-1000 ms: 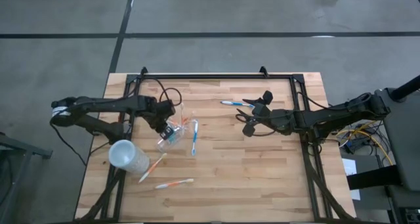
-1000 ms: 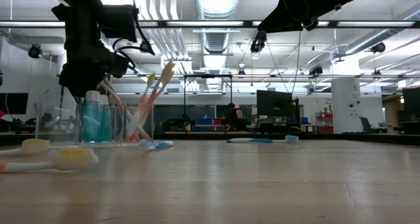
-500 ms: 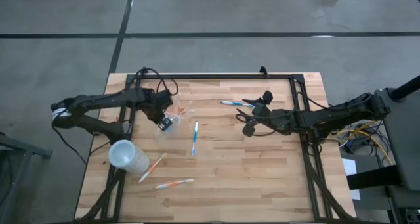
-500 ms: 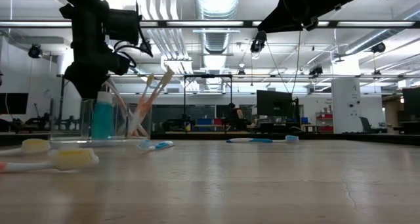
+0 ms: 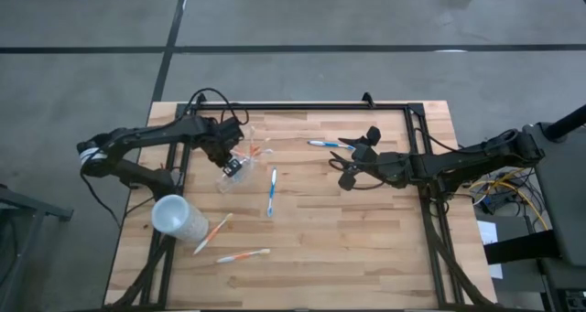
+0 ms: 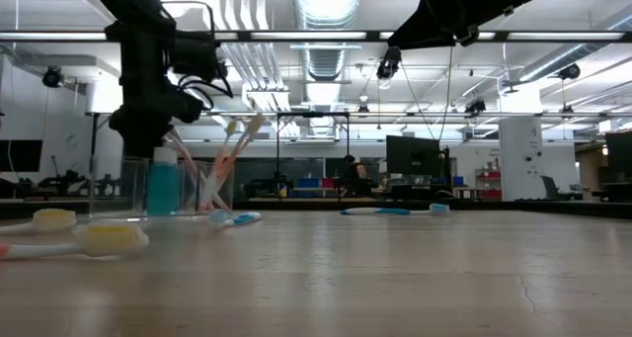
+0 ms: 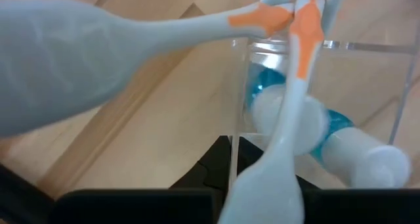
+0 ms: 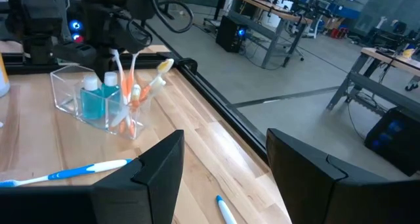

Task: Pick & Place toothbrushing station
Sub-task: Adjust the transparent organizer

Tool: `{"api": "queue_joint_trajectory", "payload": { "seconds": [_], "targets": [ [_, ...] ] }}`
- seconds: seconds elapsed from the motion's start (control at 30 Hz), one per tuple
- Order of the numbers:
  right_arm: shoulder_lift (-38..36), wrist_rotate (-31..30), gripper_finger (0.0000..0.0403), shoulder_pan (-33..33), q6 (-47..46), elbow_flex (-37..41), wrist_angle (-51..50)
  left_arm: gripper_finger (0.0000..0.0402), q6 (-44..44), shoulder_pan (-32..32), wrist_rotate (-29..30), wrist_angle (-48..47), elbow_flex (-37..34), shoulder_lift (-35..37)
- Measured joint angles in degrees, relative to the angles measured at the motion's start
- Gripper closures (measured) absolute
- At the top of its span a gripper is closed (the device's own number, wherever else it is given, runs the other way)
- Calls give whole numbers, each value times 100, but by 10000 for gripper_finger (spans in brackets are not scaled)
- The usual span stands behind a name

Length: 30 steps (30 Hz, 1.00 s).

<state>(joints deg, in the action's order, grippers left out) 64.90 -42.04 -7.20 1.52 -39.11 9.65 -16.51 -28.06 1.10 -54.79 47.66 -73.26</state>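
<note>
The clear tumbler [image 5: 240, 164] stands upright at the table's far left. It holds two small teal bottles with white caps and several white-orange toothbrushes [image 6: 233, 147] that lean out over its rim. My left gripper [image 5: 229, 161] points down from above and is shut on the tumbler. Loose toothbrushes lie on the wood: a blue one [image 5: 272, 193], a second blue one [image 5: 324, 144] and two orange ones [image 5: 212, 231] [image 5: 244, 255]. My right gripper [image 5: 345, 163] hangs open above the table's right half, holding nothing. My left gripper pinches one clear side wall of the tumbler [image 7: 233, 159] at its rim, one finger inside and one outside. The fingers come from above, pointing down. The tumbler stays upright below them; whether its base touches the table I cannot tell.
A larger frosted whitish cup [image 5: 179, 218] lies near the table's left front. A black frame rail [image 5: 302, 105] runs along the far edge, with cables beside the left arm. Bare wood spreads across the middle and the near right.
My left gripper has gone toward the table's far edge, still shut on the tumbler. The tumbler has travelled with it, upright, with bottles and brushes inside, and has turned a little. The loose brushes have stayed put.
</note>
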Motion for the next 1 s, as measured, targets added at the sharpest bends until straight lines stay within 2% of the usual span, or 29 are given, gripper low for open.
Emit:
{"api": "queue_joint_trajectory", "payload": {
  "seconds": [0.7, 1.0],
  "targets": [
    [0, 0, 193, -1, 0, 0, 0, 376, 20, -145, -4, 123, -2, -21],
    [0, 0, 193, -1, 0, 0, -1, 356, 22, -185, -5, 123, -7, -21]
  ]
}}
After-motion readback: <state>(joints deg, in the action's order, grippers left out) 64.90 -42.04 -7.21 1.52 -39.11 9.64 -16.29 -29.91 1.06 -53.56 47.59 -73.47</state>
